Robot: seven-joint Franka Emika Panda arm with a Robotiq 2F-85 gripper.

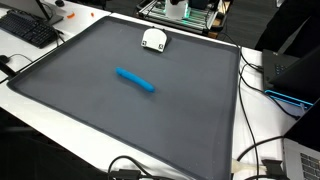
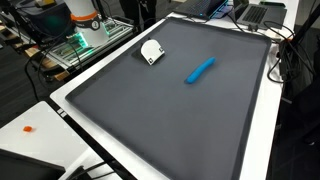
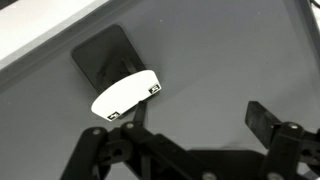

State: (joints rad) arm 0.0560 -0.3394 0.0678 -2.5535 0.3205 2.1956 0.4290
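Observation:
In the wrist view my gripper [image 3: 200, 118] is open and empty, with its two dark fingers spread above the grey mat [image 3: 230, 60]. A small white curved object [image 3: 125, 93] with black markings lies on the mat just ahead of the left finger, and a dark patch sits behind it. The white object shows in both exterior views [image 1: 152, 39] [image 2: 151, 51] near one edge of the mat. A blue marker-like stick [image 1: 135, 80] [image 2: 200, 70] lies near the middle of the mat and is out of the wrist view. The gripper does not show in the first exterior view, but its fingers show at the top edge of the second.
The grey mat [image 1: 90, 120] [image 2: 170, 130] covers a white table. A keyboard [image 1: 28, 30] lies beyond one corner. Cables [image 1: 262, 150] and a laptop [image 2: 262, 12] lie along one side. A metal rack [image 2: 75, 45] stands beside the table.

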